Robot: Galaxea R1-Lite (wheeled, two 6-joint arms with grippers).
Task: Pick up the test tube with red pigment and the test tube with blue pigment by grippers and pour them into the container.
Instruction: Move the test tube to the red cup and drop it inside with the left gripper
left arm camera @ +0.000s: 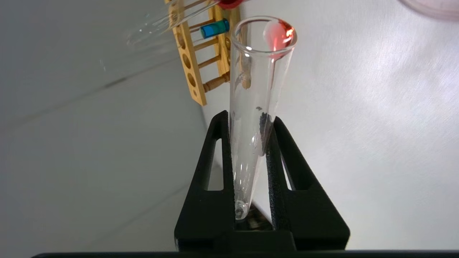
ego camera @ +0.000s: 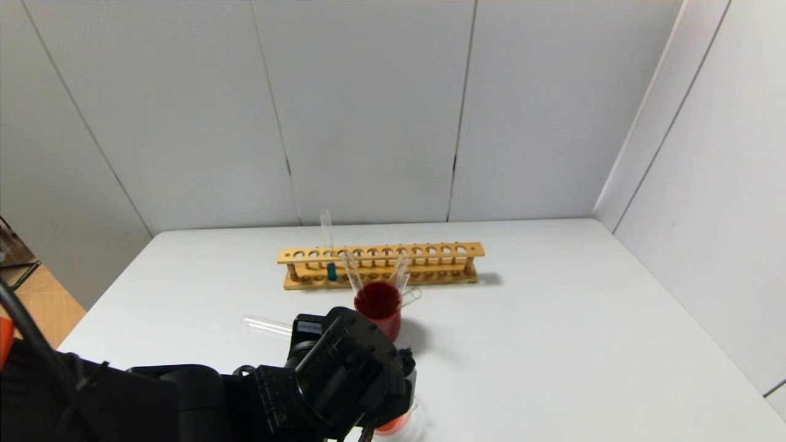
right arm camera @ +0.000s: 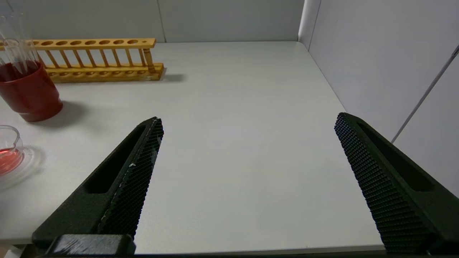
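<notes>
My left gripper (left arm camera: 247, 120) is shut on the test tube with red pigment (left arm camera: 256, 89), held tilted. The tube is nearly drained, with a red drop at its lip (left arm camera: 279, 36). In the head view my left wrist (ego camera: 344, 368) hides part of the tube and hangs over the container (ego camera: 396, 423), a low clear cup holding red liquid, also in the right wrist view (right arm camera: 7, 157). The test tube with blue pigment (ego camera: 331, 270) stands in the wooden rack (ego camera: 381, 252), also in the left wrist view (left arm camera: 215, 28). My right gripper (right arm camera: 247, 122) is open and empty above the table's right part.
A dark red cup (ego camera: 379, 307) with colourless tubes leaning in it stands before the rack. The tube (ego camera: 267, 324) left of the cup, partly behind my wrist, is the one my left gripper holds. Grey walls close the back and right.
</notes>
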